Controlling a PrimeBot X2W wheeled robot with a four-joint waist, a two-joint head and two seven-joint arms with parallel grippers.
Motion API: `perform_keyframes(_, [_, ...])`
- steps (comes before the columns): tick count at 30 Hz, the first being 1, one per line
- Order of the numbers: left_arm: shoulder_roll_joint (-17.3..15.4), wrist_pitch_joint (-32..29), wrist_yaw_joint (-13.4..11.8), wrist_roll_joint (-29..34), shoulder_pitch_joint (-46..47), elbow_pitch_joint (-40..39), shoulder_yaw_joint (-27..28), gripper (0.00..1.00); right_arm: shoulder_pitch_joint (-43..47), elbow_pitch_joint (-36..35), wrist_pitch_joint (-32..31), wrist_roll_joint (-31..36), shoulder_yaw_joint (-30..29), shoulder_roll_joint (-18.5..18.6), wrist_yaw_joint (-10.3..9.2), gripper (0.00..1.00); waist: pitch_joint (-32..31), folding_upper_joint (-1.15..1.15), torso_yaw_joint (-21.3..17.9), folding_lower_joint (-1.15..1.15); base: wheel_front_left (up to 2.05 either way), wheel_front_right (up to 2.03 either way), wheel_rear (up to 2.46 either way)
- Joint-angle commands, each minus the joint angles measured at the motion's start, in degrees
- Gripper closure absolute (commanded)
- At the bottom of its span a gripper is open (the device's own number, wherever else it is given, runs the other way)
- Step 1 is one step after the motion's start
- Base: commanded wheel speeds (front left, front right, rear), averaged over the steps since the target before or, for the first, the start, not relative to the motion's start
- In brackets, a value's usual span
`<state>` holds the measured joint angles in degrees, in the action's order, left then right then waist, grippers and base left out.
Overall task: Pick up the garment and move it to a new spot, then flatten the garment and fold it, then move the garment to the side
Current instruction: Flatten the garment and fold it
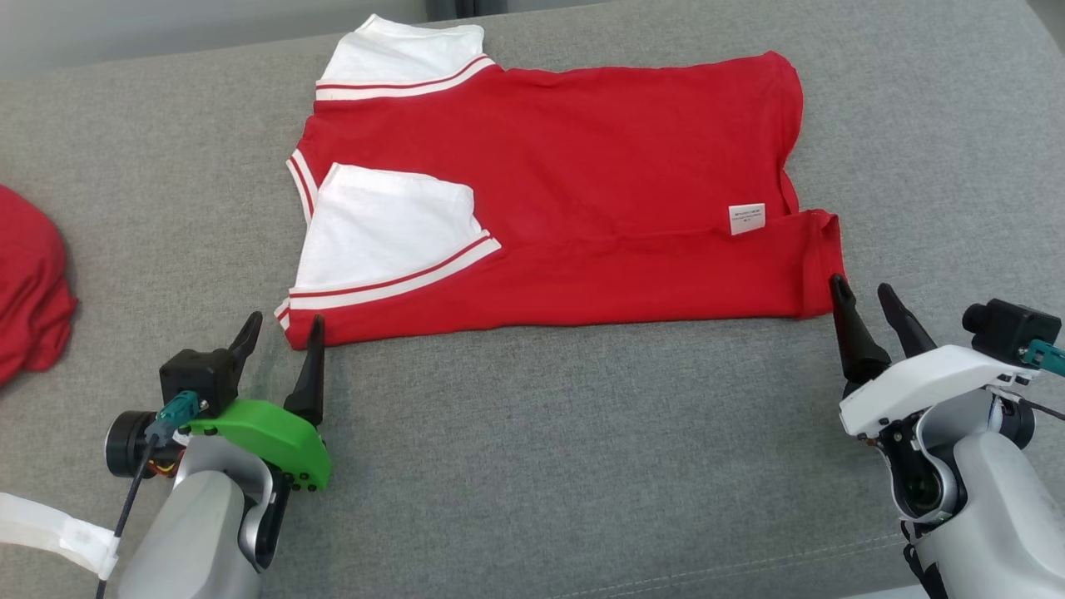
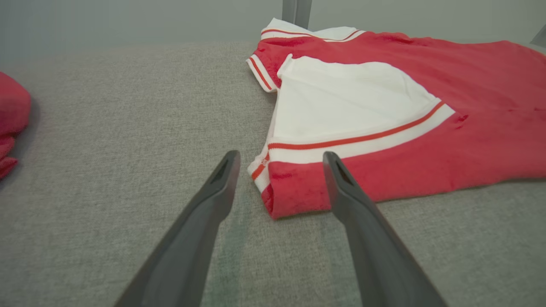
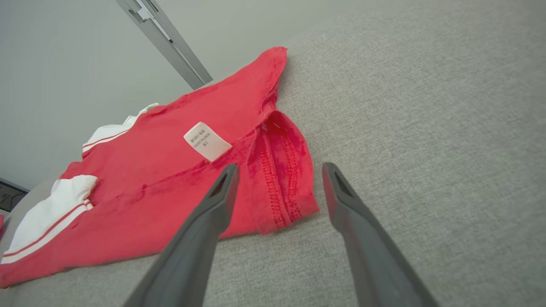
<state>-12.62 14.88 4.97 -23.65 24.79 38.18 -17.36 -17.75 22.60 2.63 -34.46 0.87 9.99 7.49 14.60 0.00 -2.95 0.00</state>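
Observation:
A red garment [image 1: 582, 166] with white, red-striped sleeves lies flat on the grey surface, its near long edge folded over. A white label [image 1: 746, 218] shows near its right end. My left gripper [image 1: 283, 323] stands open at the garment's near left corner [image 2: 281, 200], with nothing between its fingers. At the near right corner [image 3: 286, 204] my right gripper [image 1: 865, 291] is also open and holds nothing. In each wrist view the corner [image 2: 281, 200] lies just ahead of the fingertips, framed between them.
Another red cloth [image 1: 29, 283] lies bunched at the far left edge of the grey fabric surface [image 1: 532, 466]; it also appears as the red cloth [image 2: 10, 119] in the left wrist view. A pale wall and a grey post [image 3: 166, 38] stand beyond the surface.

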Motion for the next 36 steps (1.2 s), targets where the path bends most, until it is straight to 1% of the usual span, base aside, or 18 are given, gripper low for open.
perform_keyframes(1, [-0.3,0.3,-0.2,0.5,-0.3,0.6,-0.1,0.0,-0.9,0.8,0.5,1.1,0.5,0.4,-0.01,0.0,0.2,0.0,0.0,0.0,0.0,0.0,0.0])
perform_keyframes(8, [0.9,0.1,0.5,-0.2,2.6,4.3,-1.0,0.0,-4.2,6.7,1.9,4.0,3.4,0.0,-0.01,0.0,1.5,0.0,0.1,0.0,0.0,0.0,0.0])
perform_keyframes(11, [1.6,-0.1,1.0,-0.9,3.9,6.8,-1.3,0.0,-6.1,10.3,2.4,5.3,4.3,-0.1,-0.01,0.0,1.9,0.0,0.2,0.0,0.0,0.0,0.0])
perform_keyframes(12, [1.9,0.0,1.1,-1.3,4.4,7.5,-1.2,0.31,-6.6,11.2,2.7,5.5,4.4,-0.3,-0.01,0.0,2.0,0.0,0.3,0.0,0.0,0.0,0.0])
perform_keyframes(13, [2.0,0.0,1.1,-1.5,4.9,8.4,-1.2,0.73,-7.2,12.6,2.7,6.0,4.7,-0.2,-0.01,0.0,2.1,0.0,0.4,0.0,0.0,0.0,0.0])
perform_keyframes(14, [2.0,0.0,1.3,-1.7,5.3,9.1,-1.4,0.97,-7.7,13.7,3.1,6.2,4.9,-0.2,-0.01,0.51,2.1,0.0,0.5,0.0,0.0,0.0,0.0])
perform_keyframes(15, [2.2,0.0,1.4,-1.9,5.7,9.7,-1.5,1.0,-8.4,14.8,3.5,6.4,4.9,-0.3,-0.01,0.84,2.1,0.0,0.6,0.0,0.0,0.0,0.0])
perform_keyframes(16, [2.6,0.1,1.5,-2.1,5.9,10.1,-1.6,1.0,-8.8,15.7,3.9,6.5,5.0,-0.3,-0.01,1.0,2.0,0.0,0.7,0.0,0.0,0.0,0.0])
perform_keyframes(21, [3.3,0.3,1.9,-3.1,6.2,11.0,-0.8,1.0,-10.3,19.6,6.7,5.7,5.5,-0.8,-0.02,1.0,0.6,0.0,1.5,0.0,0.0,0.0,0.0])
perform_keyframes(25, [3.1,0.4,1.9,-2.9,4.0,8.6,0.7,1.0,-10.1,20.6,8.5,4.5,7.0,-0.8,-0.01,1.0,-1.6,0.0,2.2,0.0,0.0,0.0,0.0])
perform_keyframes(30, [3.5,0.3,1.4,-2.2,-0.6,3.4,3.2,1.0,-7.5,19.1,10.1,2.9,9.0,-0.2,-0.01,1.0,-4.5,0.0,3.0,0.0,0.0,0.0,0.0])
perform_keyframes(36, [4.5,0.3,0.3,-1.4,-8.7,-3.5,6.1,1.0,-2.6,15.1,10.7,1.0,10.7,1.1,-0.02,1.0,-7.5,0.0,4.0,0.0,0.0,0.0,0.0])
